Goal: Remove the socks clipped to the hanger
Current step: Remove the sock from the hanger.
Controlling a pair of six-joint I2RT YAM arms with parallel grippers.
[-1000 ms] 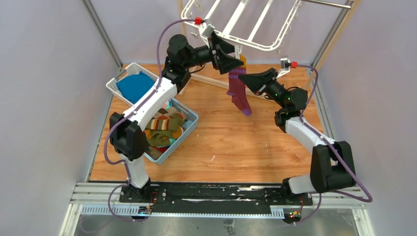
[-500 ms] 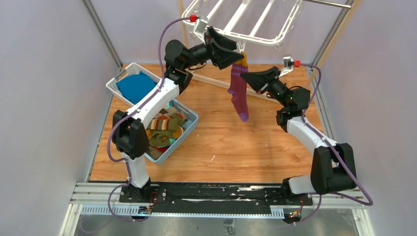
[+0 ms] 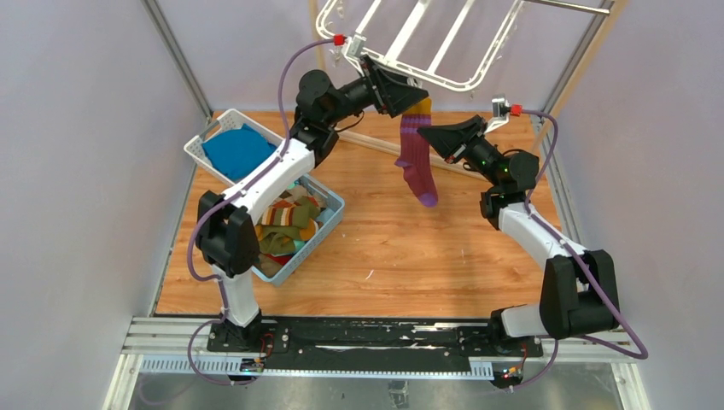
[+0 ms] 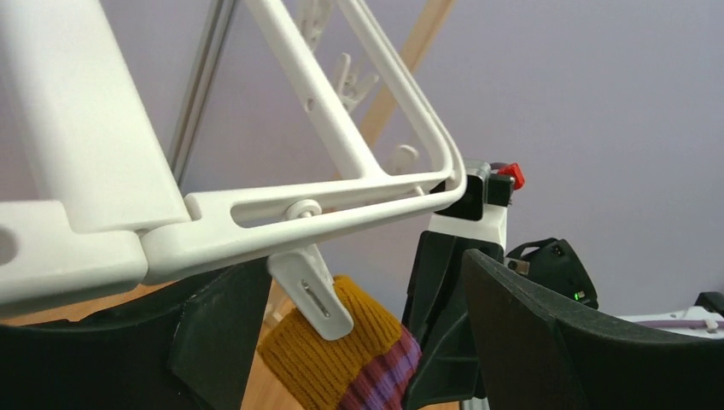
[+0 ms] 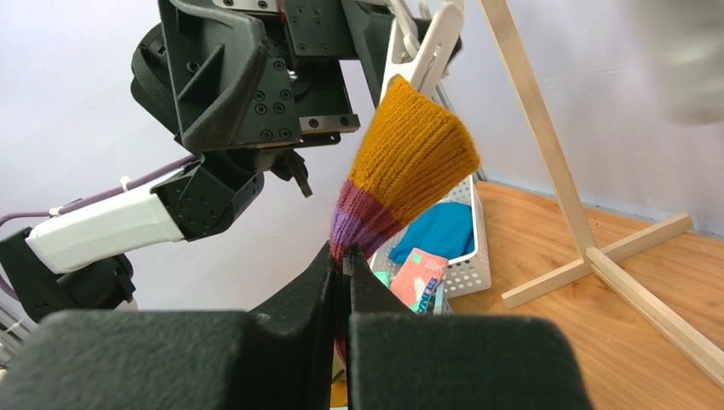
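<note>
One sock [image 3: 416, 162], purple and maroon striped with a mustard cuff, hangs from a white clip [image 4: 312, 295] at the near corner of the white hanger [image 3: 427, 43]. My left gripper [image 3: 408, 90] is open, raised under that corner. In the left wrist view its fingers [image 4: 213, 333] stand either side of the clip and the cuff [image 4: 341, 359], not touching them. My right gripper [image 3: 424, 134] is shut on the sock just below the cuff. In the right wrist view [image 5: 346, 265] the cuff [image 5: 410, 158] rises from the closed jaws to the clip [image 5: 423, 47].
A blue basket [image 3: 329, 224] with several striped socks stands at the left. Behind it is a white basket [image 3: 198, 149] with a blue cloth. The wooden rack [image 3: 598, 51] and its floor bar [image 3: 376, 141] stand at the back, with a metal rod [image 3: 568, 7] carrying the hanger.
My left gripper has barely moved at the hanger's corner clip. The hanger rocked up and back down. The right gripper lifted slightly, still holding the sock, which swung a little.
</note>
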